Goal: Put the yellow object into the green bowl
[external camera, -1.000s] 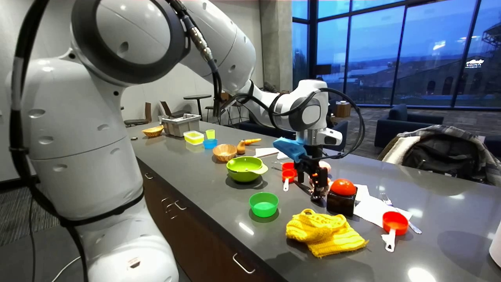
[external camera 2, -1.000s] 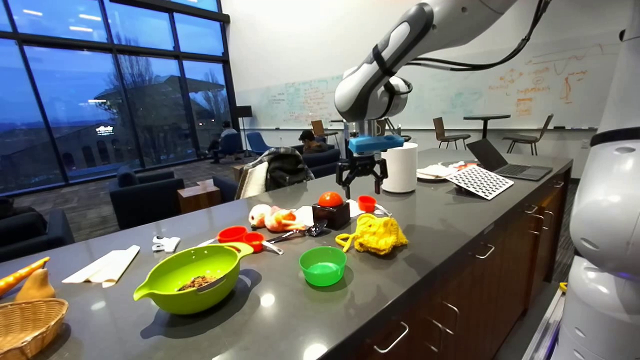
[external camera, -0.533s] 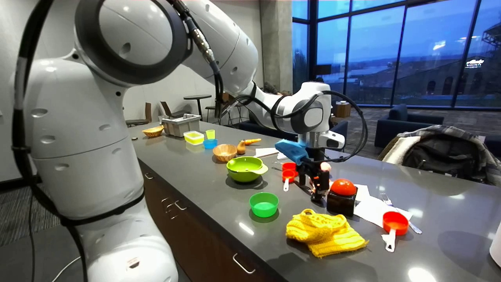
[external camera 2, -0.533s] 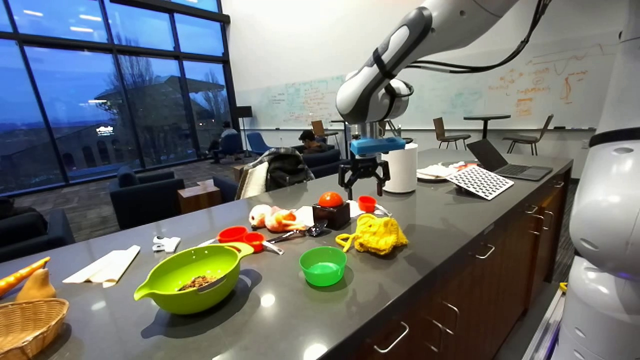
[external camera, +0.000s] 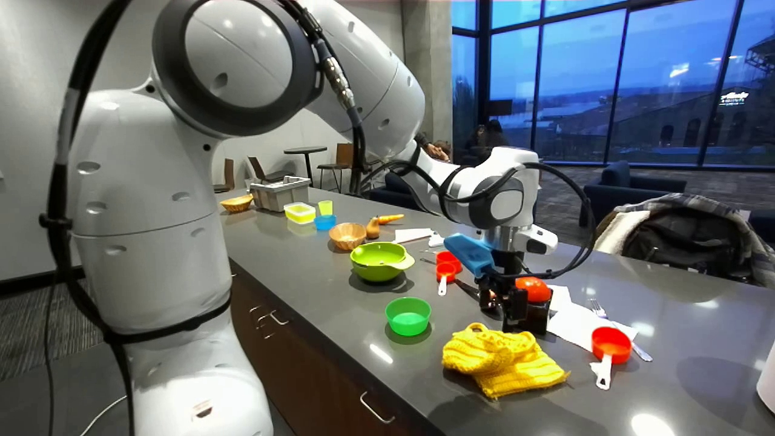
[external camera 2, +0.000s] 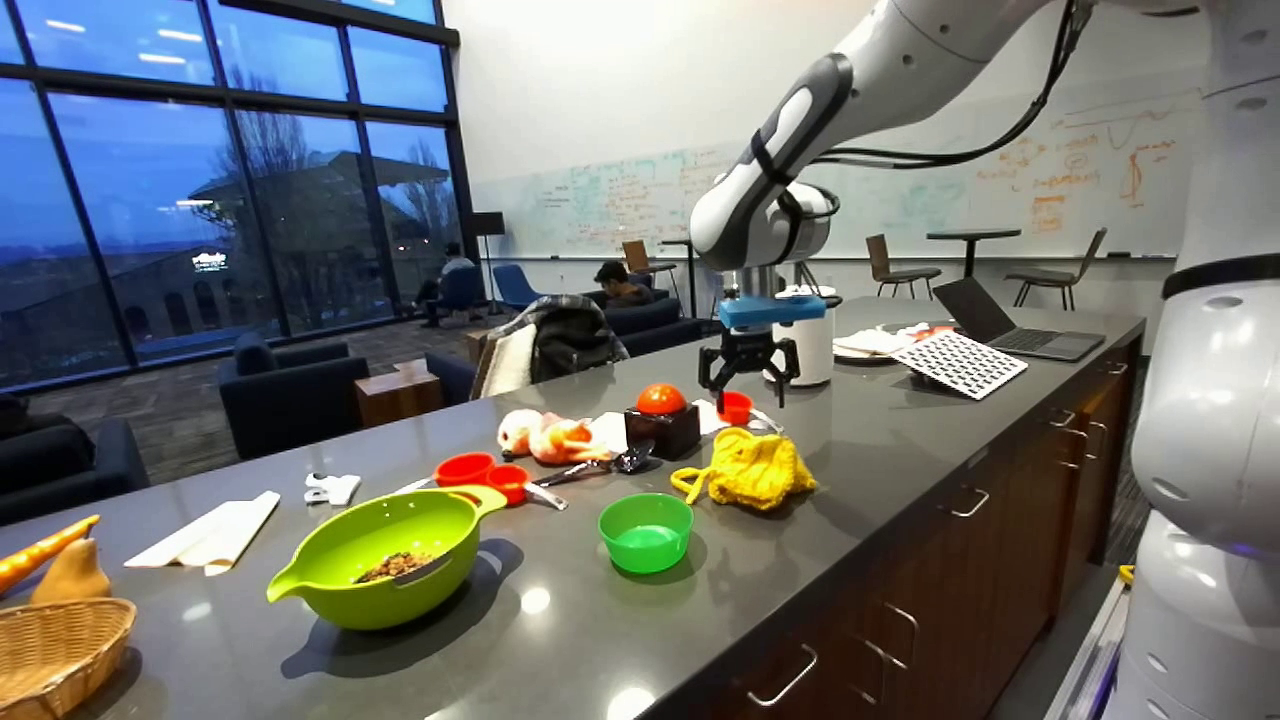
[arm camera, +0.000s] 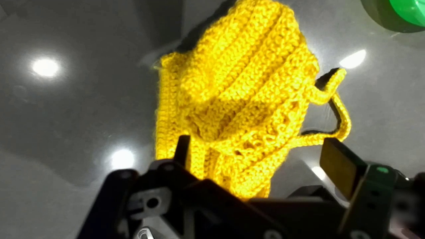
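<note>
One yellow knitted cloth (external camera 2: 757, 470), gripper (external camera 2: 751, 401) near it, higher up, spread wide

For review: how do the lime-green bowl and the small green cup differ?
The lime-green bowl is larger than the green cup. The bowl has a spout and handle; the cup is plain and round. The bowl holds brown bits; the cup shows none. Both stand upright on the counter.
</note>
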Tool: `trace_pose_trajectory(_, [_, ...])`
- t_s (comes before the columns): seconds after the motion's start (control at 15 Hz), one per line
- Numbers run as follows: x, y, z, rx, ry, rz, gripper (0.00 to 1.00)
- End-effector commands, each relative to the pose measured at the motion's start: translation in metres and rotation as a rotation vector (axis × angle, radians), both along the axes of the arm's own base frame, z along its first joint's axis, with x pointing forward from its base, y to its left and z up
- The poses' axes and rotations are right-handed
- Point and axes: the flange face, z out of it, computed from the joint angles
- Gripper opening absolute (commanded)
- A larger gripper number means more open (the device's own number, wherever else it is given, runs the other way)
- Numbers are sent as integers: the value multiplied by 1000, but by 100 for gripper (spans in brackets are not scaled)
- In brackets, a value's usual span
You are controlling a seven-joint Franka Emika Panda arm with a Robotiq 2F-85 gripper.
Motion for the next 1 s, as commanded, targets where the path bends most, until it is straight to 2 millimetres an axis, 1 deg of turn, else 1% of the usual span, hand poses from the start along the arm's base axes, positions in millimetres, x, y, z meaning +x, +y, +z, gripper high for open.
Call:
trace_pose_trajectory(0.0, [3, -8, -16, 39, -37, -41, 100])
trace_pose_trajectory(0.27, [4, -19, -41, 61, -29, -90, 100])
trace_pose_trajectory(0.47, [2, -31, -59, 52, -22, -111, 100])
trace_pose_trajectory(0.93, [-14, -54, -103, 47, 31, -164, 100])
